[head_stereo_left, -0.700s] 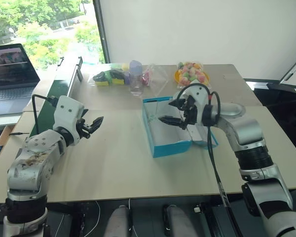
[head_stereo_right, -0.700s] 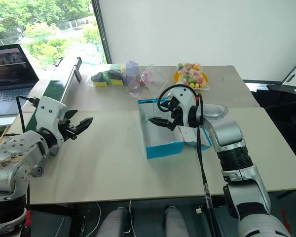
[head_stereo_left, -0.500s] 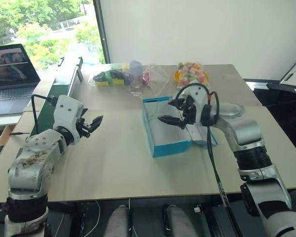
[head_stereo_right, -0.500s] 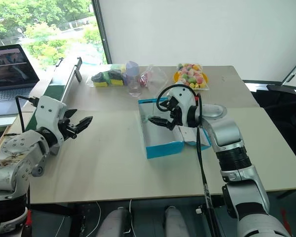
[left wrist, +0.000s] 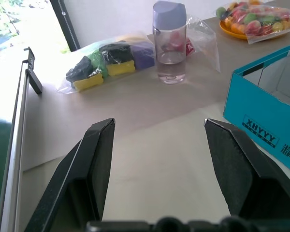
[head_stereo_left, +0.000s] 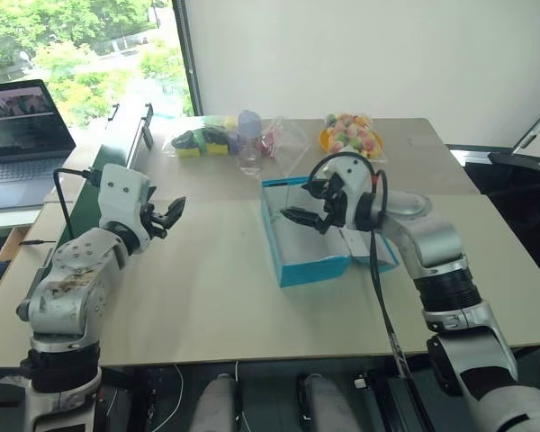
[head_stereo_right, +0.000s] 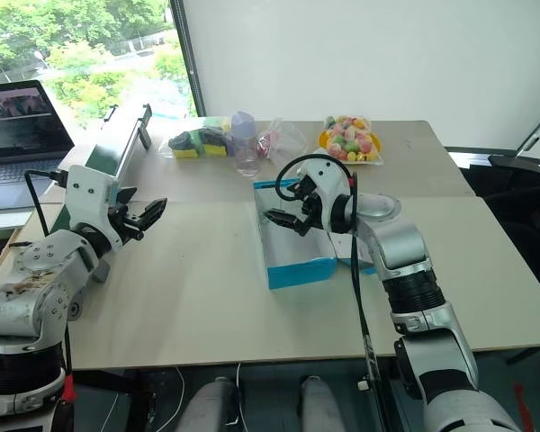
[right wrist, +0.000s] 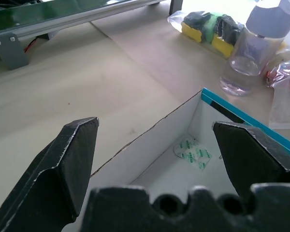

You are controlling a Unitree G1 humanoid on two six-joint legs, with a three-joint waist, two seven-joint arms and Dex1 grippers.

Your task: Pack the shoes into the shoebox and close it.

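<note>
The shoebox (head_stereo_left: 311, 262), turquoise outside and white inside, stands open at the middle of the table, its lid (head_stereo_left: 375, 253) lying flat on its right side under my right forearm. The part of its white inside (right wrist: 183, 159) that shows holds just a small sticker. The shoes are out of view. My right gripper (head_stereo_left: 304, 203) hangs open over the box's far left part, nothing between its fingers. My left gripper (head_stereo_left: 171, 214) is open and empty above bare table, well left of the box (left wrist: 263, 113).
Along the table's far edge stand a clear bottle (head_stereo_left: 247, 140), a bag of yellow and dark items (head_stereo_left: 198, 141) and a bag of colourful pieces (head_stereo_left: 349, 133). A green rail (head_stereo_left: 117, 148) and a laptop (head_stereo_left: 22, 126) are at the far left.
My right gripper has shifted a little to the left over the box. My left hand has barely edged up. Both stay open.
</note>
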